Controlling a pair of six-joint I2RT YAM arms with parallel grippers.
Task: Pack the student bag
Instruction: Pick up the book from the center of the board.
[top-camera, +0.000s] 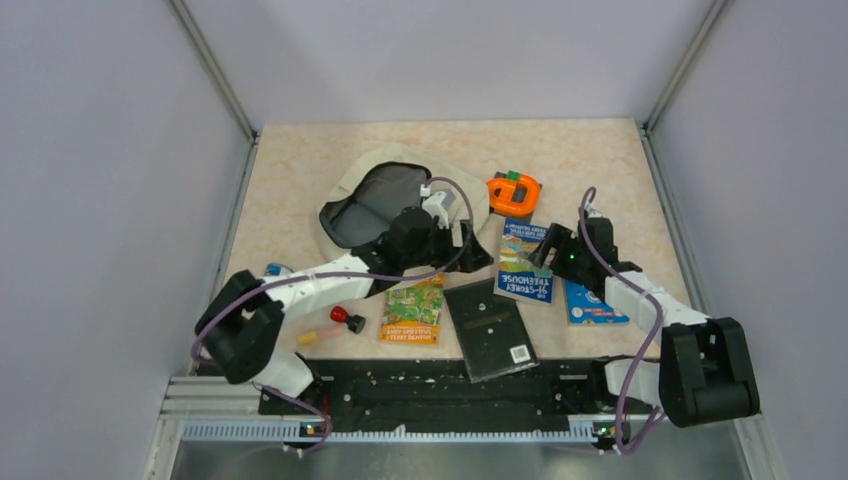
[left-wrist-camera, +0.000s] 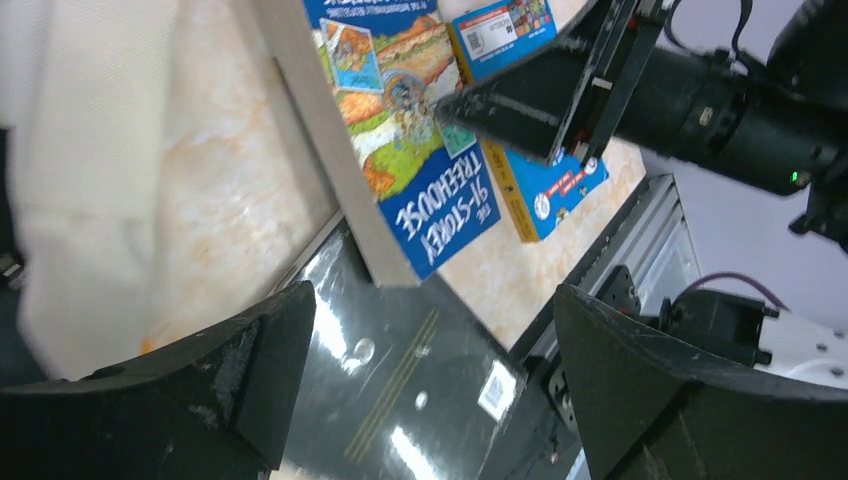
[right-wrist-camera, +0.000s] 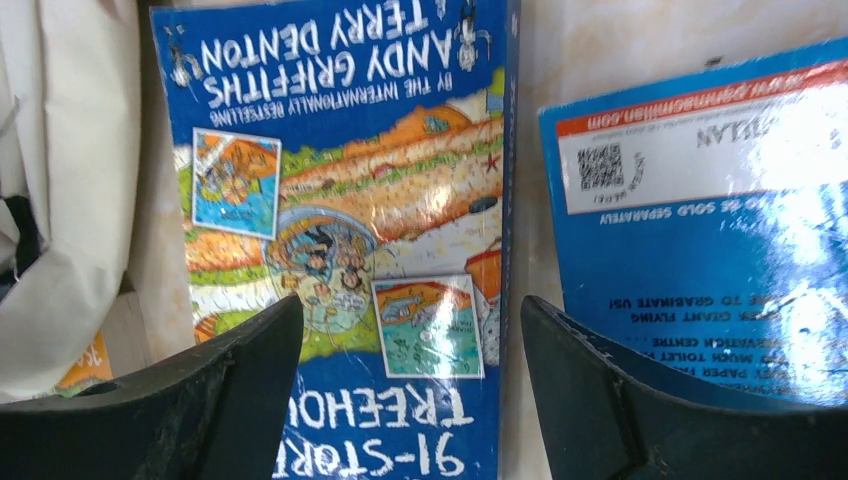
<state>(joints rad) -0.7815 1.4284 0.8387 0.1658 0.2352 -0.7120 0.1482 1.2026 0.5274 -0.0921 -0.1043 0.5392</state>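
The student bag (left-wrist-camera: 90, 150) is showing as soft cream cloth, matt and finely woven. The Treehouse book (right-wrist-camera: 350, 250) is gleaming with a glossy paper cover (glare is streaking it), and the black book (left-wrist-camera: 400, 390) is shining like smooth laminate. The table (top-camera: 300, 170) is looking smooth and marbled, stone-like. The fingers (right-wrist-camera: 200, 410) of the right gripper (right-wrist-camera: 410, 305) are looking like matt, scuffed black plastic.

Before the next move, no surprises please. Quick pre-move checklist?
1. student bag mouth open: ok.
2. right gripper open, empty, over Treehouse book: ok.
3. left gripper open, empty: ok.
4. Gap between Treehouse book and second blue book: ok.
5. Treehouse book clear of black book: cannot tell, corners look overlapped.
6. Route from book to bag clear: not ok, left gripper sits between.
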